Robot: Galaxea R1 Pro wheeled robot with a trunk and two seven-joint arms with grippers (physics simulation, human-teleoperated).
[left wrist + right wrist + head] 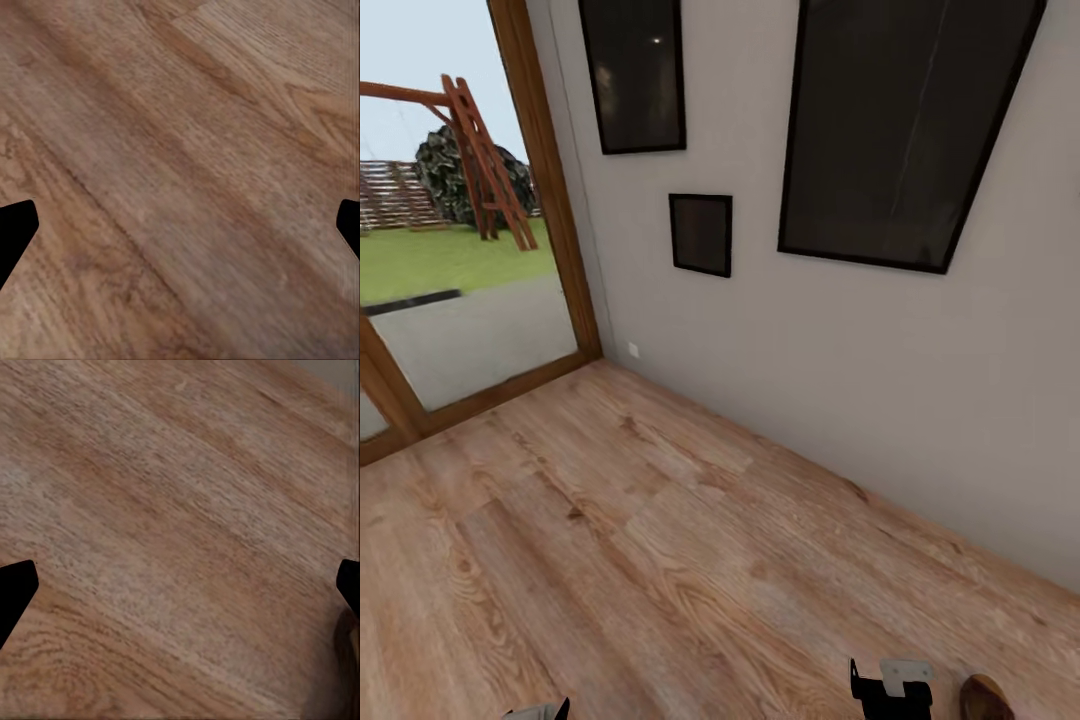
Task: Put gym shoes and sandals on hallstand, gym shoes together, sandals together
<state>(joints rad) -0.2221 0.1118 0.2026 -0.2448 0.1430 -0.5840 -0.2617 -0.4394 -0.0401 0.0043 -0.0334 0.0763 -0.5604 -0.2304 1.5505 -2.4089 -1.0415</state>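
Note:
The wood-plank corridor floor (660,540) spreads below the head view. One dark brown sandal (985,698) peeks in at the bottom right edge, just right of my right gripper (890,692). The right wrist view has that gripper (180,592) open above bare planks, with a dark brown edge, probably the sandal (347,660), beside one fingertip. My left gripper (542,712) barely enters at the bottom edge; its wrist view shows it (180,229) open over bare floor, with nothing between the fingers. The gym shoes, the other sandal and the hallstand are out of view.
A grey wall (840,380) runs along the right side of the floor and carries three dark framed pictures (701,234). A wood-framed glass door (470,300) at the far left looks out on grass and a wooden swing frame.

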